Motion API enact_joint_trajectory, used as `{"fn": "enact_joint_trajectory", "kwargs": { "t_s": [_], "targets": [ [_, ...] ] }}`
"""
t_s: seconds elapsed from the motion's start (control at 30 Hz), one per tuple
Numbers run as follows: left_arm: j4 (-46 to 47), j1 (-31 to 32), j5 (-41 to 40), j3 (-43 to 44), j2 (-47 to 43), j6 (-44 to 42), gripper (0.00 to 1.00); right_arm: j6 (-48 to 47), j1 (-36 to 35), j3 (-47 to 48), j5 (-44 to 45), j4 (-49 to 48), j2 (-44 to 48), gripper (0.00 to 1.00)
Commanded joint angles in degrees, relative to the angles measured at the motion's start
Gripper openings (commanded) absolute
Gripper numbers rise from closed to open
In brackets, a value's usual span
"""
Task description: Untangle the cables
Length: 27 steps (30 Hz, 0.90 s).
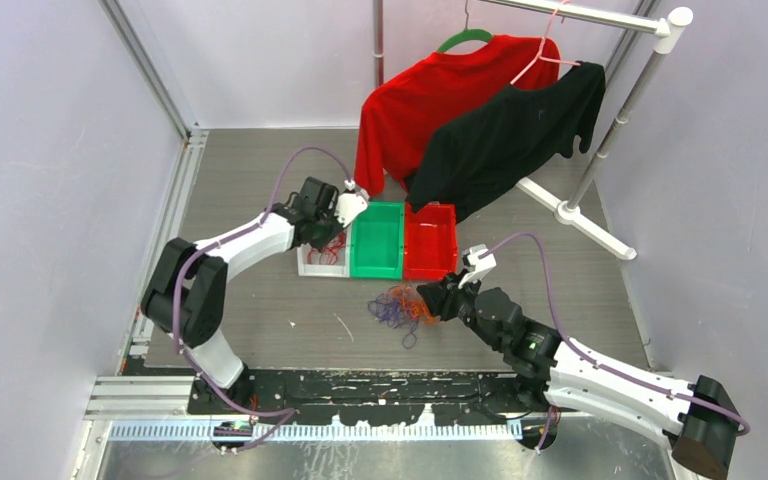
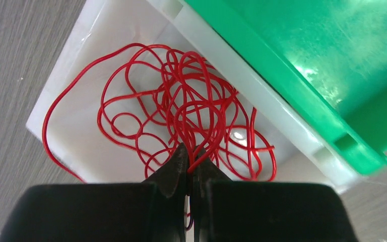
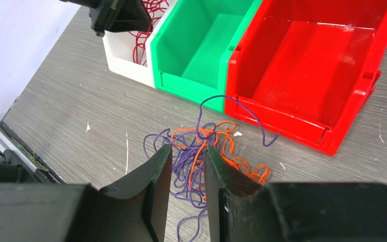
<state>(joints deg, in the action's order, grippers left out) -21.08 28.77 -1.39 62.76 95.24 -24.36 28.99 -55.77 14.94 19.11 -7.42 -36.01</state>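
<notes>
Nearest the left wrist lens: left gripper (image 2: pixel 189 161), black fingertips pressed together, pinching one loop of the red cable (image 2: pixel 181 106). Hangs over the white bin (image 2: pixel 80 146). Rest of that red cable heaped in loose coils on the bin's floor, one long loop sweeping out along the left wall. Right against the white bin, wall to wall, the green bin (image 2: pixel 307 60). Grey table (image 2: pixel 10 75) under both.

Nearest the right wrist lens: right gripper (image 3: pixel 187 156), fingers parted, tips low over the table, clamped on nothing. Between and just beyond the tips, purple cables (image 3: pixel 189 169) and orange cables (image 3: pixel 216 132), knotted together in one small heap flat on the table. Heap near the front of the green bin and the red bin (image 3: pixel 307 65), apart from both. One purple strand arching up out of the heap toward the red bin's front lip; whether touching it, cannot tell. Both of these bins bare inside.

From above: three bins side by side, white, green, red from left to right, with the left gripper at the white one and the right gripper at the right edge of the purple and orange heap. Behind the bins, a red shirt (image 1: pixel 420 100) and a black shirt (image 1: pixel 510 140) on hangers from a white rack (image 1: pixel 623 110).
</notes>
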Motion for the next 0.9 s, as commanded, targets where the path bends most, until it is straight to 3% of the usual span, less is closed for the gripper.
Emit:
{"fn": "enact_joint_trajectory", "kwargs": {
  "t_s": [0.0,0.07,0.1,0.37,0.4,0.57,0.87],
  "targets": [
    [6.16,0.02,-1.57,1.46,2.14,-2.19,0.00,-0.99,-0.29,3.37,1.83,-0.48,0.70,0.35],
    [5.83,-0.19,-1.42,1.98,2.99,-2.98,0.02,-1.27,-0.25,3.68,1.81,-0.64,0.45,0.35],
    [5.17,-0.20,-1.18,2.45,3.31,-3.26,0.07,-1.49,-0.23,3.83,1.85,-0.78,0.24,0.35],
    [-14.34,-0.72,12.37,12.35,1.82,-2.75,0.96,-3.47,-0.24,5.47,2.84,-1.16,-0.60,0.35],
    [-16.90,-0.74,14.05,13.68,1.40,-3.05,1.00,-3.77,-0.25,5.67,3.14,-1.38,-1.15,0.35],
    [-27.80,-1.04,19.71,20.73,-0.04,-3.89,0.99,-5.50,-0.23,6.54,3.76,-3.05,-5.34,0.42],
    [-45.03,-1.86,21.53,37.89,2.17,0.85,0.99,-4.16,-0.23,6.35,7.05,-2.77,-8.04,0.55]
  ]
}}
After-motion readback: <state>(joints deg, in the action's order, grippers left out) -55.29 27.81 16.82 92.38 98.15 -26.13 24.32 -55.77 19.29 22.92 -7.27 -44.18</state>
